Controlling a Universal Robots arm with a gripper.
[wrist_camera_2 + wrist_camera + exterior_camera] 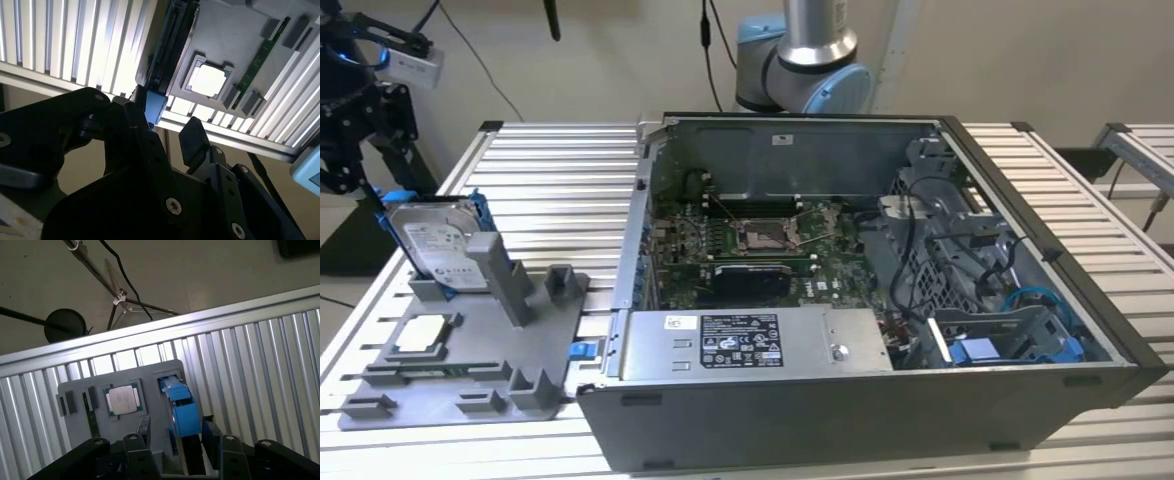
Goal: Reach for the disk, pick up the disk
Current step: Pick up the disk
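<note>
Disk [438,245] stands upright in the gray holder [554,330] on the worktop [547,180], at the exterior view's left. I see my gripper [176,435] spread wide, straddling its blue-framed edge.

Open computer case [854,420] sitting on a slatted metal worktop [547,170]. You can see the motherboard [834,262], its bare CPU socket [761,237] and the power supply [747,345] along the near wall. A blue bay [987,350] sits in one corner. On the exterior view's left there's a gray holder tray [520,350] with a small square silver chip [424,335] lying flat in a recess. A green memory stick [260,60] lies just beside the chip in the second wrist view.
</note>
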